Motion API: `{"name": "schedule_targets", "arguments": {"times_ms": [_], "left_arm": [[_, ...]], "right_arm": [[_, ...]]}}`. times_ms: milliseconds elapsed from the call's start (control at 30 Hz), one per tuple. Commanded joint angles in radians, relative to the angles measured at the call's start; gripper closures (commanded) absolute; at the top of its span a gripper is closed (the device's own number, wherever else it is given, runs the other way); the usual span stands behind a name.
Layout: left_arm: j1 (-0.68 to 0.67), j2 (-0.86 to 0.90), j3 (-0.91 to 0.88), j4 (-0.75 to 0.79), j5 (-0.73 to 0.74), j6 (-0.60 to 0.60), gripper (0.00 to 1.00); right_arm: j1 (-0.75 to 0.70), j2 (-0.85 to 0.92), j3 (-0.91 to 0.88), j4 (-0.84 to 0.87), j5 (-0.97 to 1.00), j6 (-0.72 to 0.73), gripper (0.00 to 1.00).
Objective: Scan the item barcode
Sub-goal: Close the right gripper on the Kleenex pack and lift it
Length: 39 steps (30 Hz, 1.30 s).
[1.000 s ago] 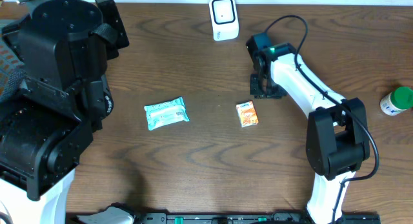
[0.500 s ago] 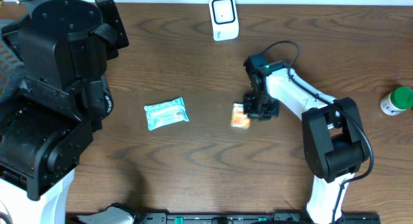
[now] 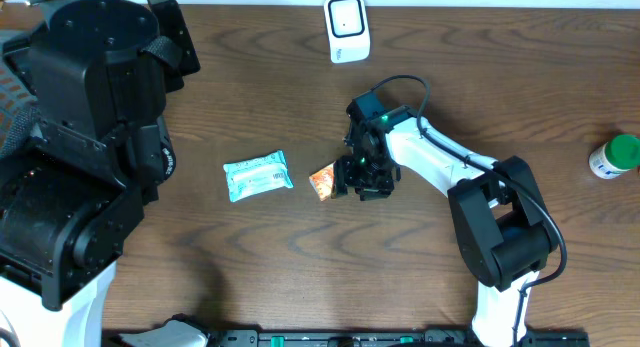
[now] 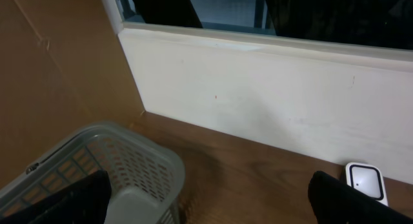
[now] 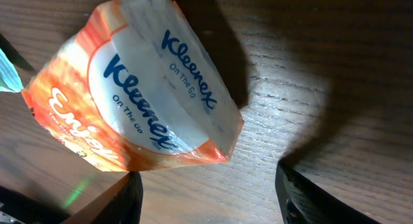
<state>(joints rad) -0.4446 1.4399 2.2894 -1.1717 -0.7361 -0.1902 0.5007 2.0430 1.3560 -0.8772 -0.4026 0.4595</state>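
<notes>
Item: tissue pack (image 5: 139, 95), soft, light, slick film | Position: tilted just ahead of right tool (image 5: 206, 185) | State: jaws parted, nothing gripped; left tool open | Hold: likely across narrow sides

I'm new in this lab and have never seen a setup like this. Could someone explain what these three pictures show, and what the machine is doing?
You are looking at two robot arms at a wooden table. One picture is taken from above; the other two come from small cameras on the wrists.

From above, the right gripper is down at an orange Kleenex tissue pack. Its wrist camera shows the pack tilted up on the wood, with the dark fingertips spread below it, apparently not clamping it. To its left lies a teal packet. The white scanner stands at the far edge, and a green-capped bottle is at the right.

The left arm is parked. Its camera sees a grey basket and the wall; its gripper is open, holding nothing.
</notes>
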Motion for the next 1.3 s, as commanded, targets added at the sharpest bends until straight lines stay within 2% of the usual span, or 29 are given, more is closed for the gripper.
{"name": "schedule_targets", "arguments": {"times_ms": [0, 167, 300, 333, 367, 433, 767, 900, 1267], "left_arm": [[0.006, -0.009, 0.005, -0.003, -0.005, -0.013, 0.02], [0.006, -0.009, 0.005, -0.003, -0.005, -0.013, 0.02], [0.006, -0.009, 0.005, -0.003, -0.006, -0.013, 0.02], [0.006, -0.009, 0.005, -0.003, -0.005, -0.013, 0.02], [0.006, -0.009, 0.005, -0.003, -0.005, -0.013, 0.02], [0.006, -0.009, 0.005, -0.003, -0.005, -0.013, 0.02], [0.006, -0.009, 0.005, -0.003, -0.005, -0.013, 0.02], [0.006, -0.009, 0.005, -0.003, -0.006, -0.013, 0.02], [0.006, -0.009, 0.005, -0.003, -0.005, -0.013, 0.02]], "right_arm": [[0.000, 0.014, -0.013, 0.001, 0.090, -0.009, 0.37], [0.002, -0.011, -0.010, 0.003, 0.099, -0.064, 0.37], [0.007, -0.070, -0.010, 0.002, 0.185, -0.070, 0.32], [0.008, -0.089, -0.010, 0.003, 0.196, -0.087, 0.28], [0.010, -0.127, -0.010, 0.017, 0.195, -0.154, 0.15], [0.010, -0.161, -0.010, 0.038, 0.195, -0.240, 0.01], [0.046, -0.135, -0.010, 0.096, 0.224, -0.477, 0.01], [0.084, -0.111, -0.010, 0.109, 0.309, -0.485, 0.01], [0.193, -0.092, -0.010, 0.163, 0.377, -0.477, 0.01]]}}
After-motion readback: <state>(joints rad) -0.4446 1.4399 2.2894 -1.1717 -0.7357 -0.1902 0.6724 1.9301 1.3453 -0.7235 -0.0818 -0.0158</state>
